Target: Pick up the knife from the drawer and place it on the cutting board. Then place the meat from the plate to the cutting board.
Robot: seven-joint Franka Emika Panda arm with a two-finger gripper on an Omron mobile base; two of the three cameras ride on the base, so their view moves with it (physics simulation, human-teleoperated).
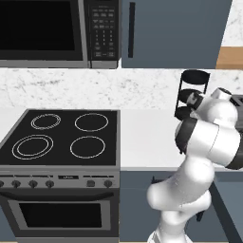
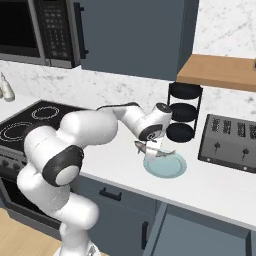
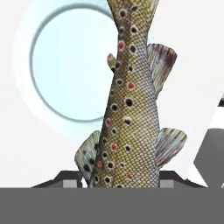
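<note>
While the end effector (image 2: 153, 146) hangs just above the plate (image 2: 172, 170), its fingers are clamped on the meat (image 2: 150, 149), a spotted fish lifted clear of the dish. Seen from the hand, the meat (image 3: 129, 109) runs up between the fingertips, with the pale plate (image 3: 70, 65) below on the white worktop (image 2: 210, 185). A toaster (image 2: 230, 142) stands to the right, a stove (image 1: 61, 137) to the left.

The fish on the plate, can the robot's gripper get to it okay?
Yes, it looks so. The gripper is already at the fish, just over the plate, and in the hand view its dark fingertips sit on either side of the spotted body. Nothing blocks the way.
</note>
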